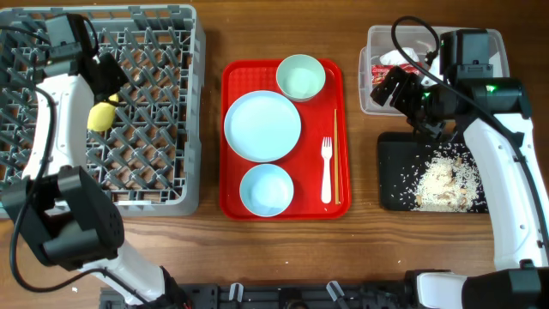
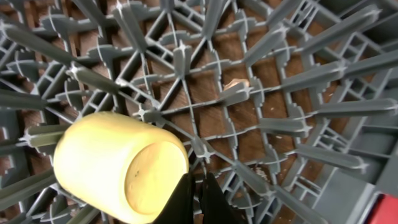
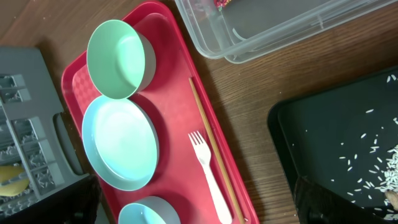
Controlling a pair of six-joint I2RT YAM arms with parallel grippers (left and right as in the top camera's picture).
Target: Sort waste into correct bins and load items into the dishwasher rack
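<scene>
closed, empty left gripper [image 2: 199, 200] beside yellow cup [image 2: 118, 165] lying on dishwasher rack [image 2: 249, 93]; a nudge could roll it. right gripper [image 1: 399, 88] wide, empty.

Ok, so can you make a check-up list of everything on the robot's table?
Surface: wooden table.
Job's things: yellow cup lying among the pegs of the grey rack; green bowl, light blue plate, blue bowl, fork and chopsticks on the red tray; wrapper in the clear tub; rice on the black tray.
Clutter: nothing seen.
Grippers: left gripper shut beside the yellow cup; right gripper open, holding nothing.
Cables: black cable loops over the clear tub.
Surroundings: nothing seen.
</scene>
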